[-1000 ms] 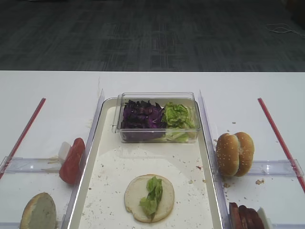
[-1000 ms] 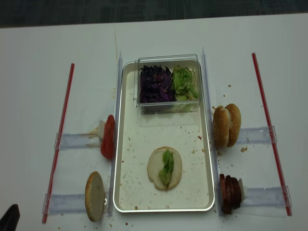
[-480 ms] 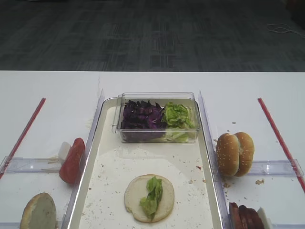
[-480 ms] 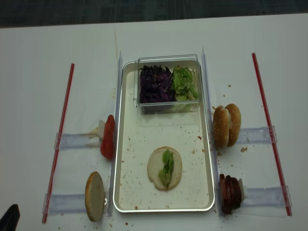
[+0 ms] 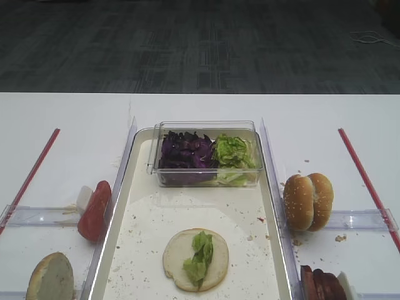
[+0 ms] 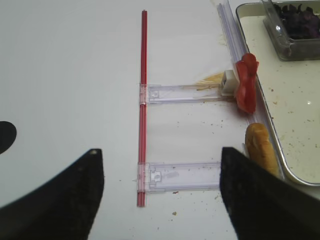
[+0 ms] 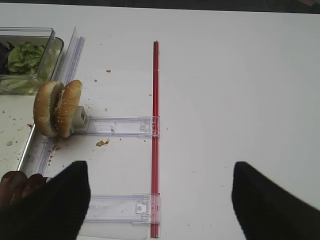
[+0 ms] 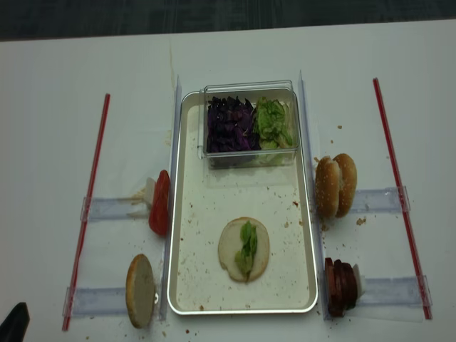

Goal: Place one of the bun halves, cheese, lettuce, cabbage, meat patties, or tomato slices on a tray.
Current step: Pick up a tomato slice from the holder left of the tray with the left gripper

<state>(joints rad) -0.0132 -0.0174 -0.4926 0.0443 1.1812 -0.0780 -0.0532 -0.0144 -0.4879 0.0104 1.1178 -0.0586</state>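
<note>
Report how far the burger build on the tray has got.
Done: a bun half lies cut face up on the tray with a lettuce piece on it. In hand: nothing; both grippers are open and empty. Left: tomato slices, meat patties and the seeded buns wait outside the tray.

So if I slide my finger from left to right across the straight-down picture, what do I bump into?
Left red strip → bun half standing on edge → tomato slices → tray, with the bun half topped with lettuce → pair of sesame bun halves → right red strip.
</note>
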